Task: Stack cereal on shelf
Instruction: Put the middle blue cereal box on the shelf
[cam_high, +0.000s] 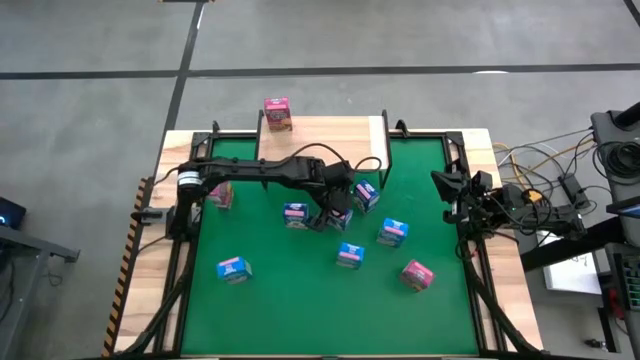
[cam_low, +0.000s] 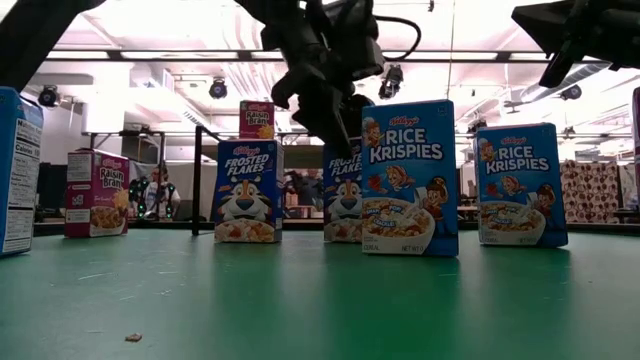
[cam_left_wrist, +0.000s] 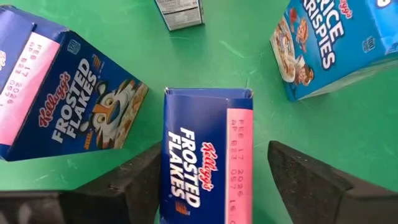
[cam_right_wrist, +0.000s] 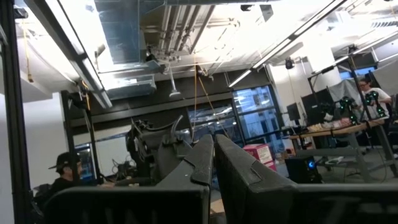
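Note:
My left gripper (cam_left_wrist: 214, 149) is open and points steeply down over the middle of the green mat (cam_high: 300, 300). Its fingers stand on either side of an upright blue Frosted Flakes box (cam_left_wrist: 208, 155), at the box's top end. In the low view this gripper (cam_low: 325, 110) hangs just above that box (cam_low: 343, 200). Several other blue and pink cereal boxes stand upright around it on the mat. One pink box (cam_high: 277, 113) stands on the light-wood shelf (cam_high: 330, 135) at the far edge. My right gripper (cam_right_wrist: 213, 149) is shut, holds nothing and points upward at the table's right edge (cam_high: 447, 186). My left gripper has one finger (cam_left_wrist: 146, 177) close against one broad face of the Frosted Flakes box near its top; I cannot tell whether it touches. The other finger (cam_left_wrist: 292, 171) stands clear of the opposite face (cam_left_wrist: 239, 168) with a strip of mat between. The box stands on the mat.
Close by stand a second Frosted Flakes box (cam_left_wrist: 68, 106), a Rice Krispies box (cam_left_wrist: 329, 43) and a further box (cam_left_wrist: 180, 12). Black frame rails (cam_high: 190, 200) border the mat left and right. Cables and gear (cam_high: 560, 190) lie beyond the right edge.

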